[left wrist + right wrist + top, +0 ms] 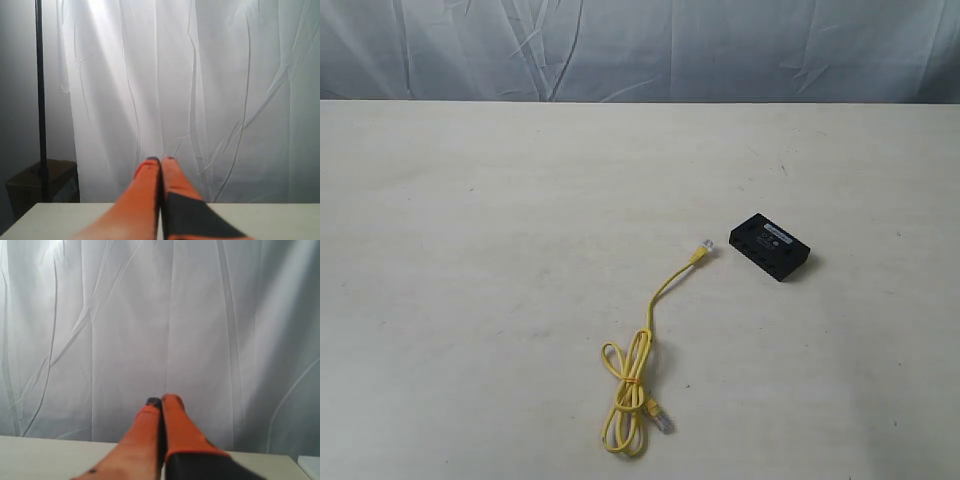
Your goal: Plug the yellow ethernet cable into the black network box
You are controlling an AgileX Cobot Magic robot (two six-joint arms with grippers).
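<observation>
The yellow ethernet cable (642, 365) lies on the table in the exterior view, its loose coil near the front and one clear plug (704, 249) stretched toward the black network box (770, 246), a short gap apart. The box lies flat with a white label on top. Neither arm appears in the exterior view. My left gripper (161, 160) is shut, orange fingers pressed together with nothing between them, pointing at the white curtain. My right gripper (161, 400) is likewise shut and empty. Cable and box are out of both wrist views.
A pale table (470, 250) fills the exterior view, backed by a wrinkled white curtain (640, 50). In the left wrist view a black pole (41, 100) and a dark box (40, 185) stand beyond the table edge.
</observation>
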